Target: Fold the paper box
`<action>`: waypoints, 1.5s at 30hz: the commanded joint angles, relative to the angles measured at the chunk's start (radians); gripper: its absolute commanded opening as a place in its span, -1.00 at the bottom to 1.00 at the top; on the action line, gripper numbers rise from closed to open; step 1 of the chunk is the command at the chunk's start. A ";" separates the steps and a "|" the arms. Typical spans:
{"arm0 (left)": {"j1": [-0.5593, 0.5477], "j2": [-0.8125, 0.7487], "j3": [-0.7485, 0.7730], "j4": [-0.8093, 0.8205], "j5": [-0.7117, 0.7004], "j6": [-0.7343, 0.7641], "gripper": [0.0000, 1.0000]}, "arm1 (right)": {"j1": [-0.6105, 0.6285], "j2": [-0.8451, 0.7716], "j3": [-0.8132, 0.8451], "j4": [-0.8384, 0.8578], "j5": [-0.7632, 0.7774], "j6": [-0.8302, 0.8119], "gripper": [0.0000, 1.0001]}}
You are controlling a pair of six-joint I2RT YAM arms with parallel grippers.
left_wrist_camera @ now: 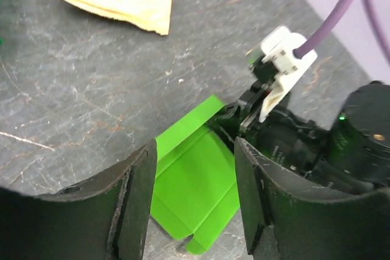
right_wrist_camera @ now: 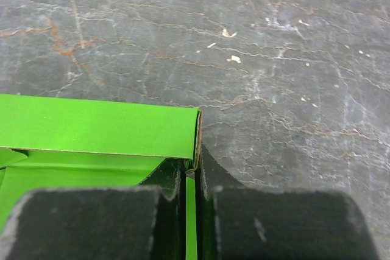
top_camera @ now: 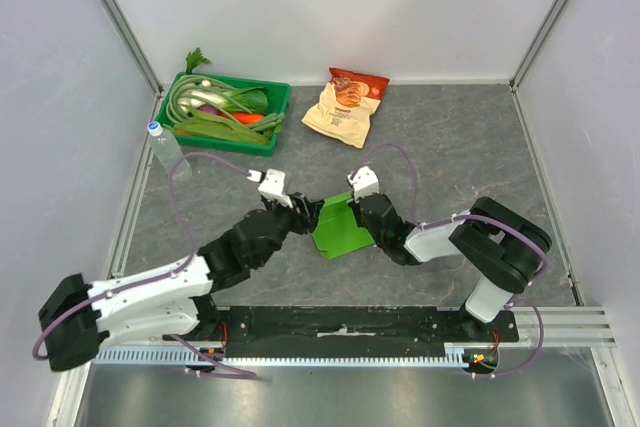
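Toward the counter's (top_camera: pixel 450 147) near edge, my right gripper (right_wrist_camera: pixel 191 182) pinched a wall of the paper box (top_camera: pixel 338 229); my left gripper (left_wrist_camera: pixel 194 193) gaped alongside.

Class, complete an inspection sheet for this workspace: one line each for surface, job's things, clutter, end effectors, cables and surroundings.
Surface: dark grey table, scratched, with a few pale specks.
Job's things: lime-green paper box, partly folded, lying between the two arms, one wall raised.
Clutter: green tray of vegetables, snack bag and a clear bottle, all at the far side, apart from the box.
End effectors: left end effector open, over the box; right end effector shut on a thin edge of the box.
Cables: purple cables loop off both wrists, none across the box.
Surroundings: plain white walls with metal corner posts.
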 commanded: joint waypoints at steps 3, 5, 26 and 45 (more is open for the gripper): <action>0.285 -0.039 0.043 -0.144 0.366 -0.093 0.00 | -0.031 -0.039 0.005 -0.109 -0.206 -0.119 -1.00; 0.358 0.058 0.099 -0.104 0.559 -0.096 -0.13 | -0.037 -0.044 0.011 -0.117 -0.238 -0.129 -1.00; 0.304 0.770 0.406 -0.032 0.839 -0.032 -0.59 | 0.004 0.036 0.066 -0.091 -0.056 -0.080 -1.00; 0.290 0.793 0.415 0.013 0.893 -0.099 -0.60 | 0.087 0.008 0.046 -0.104 0.117 0.073 -0.73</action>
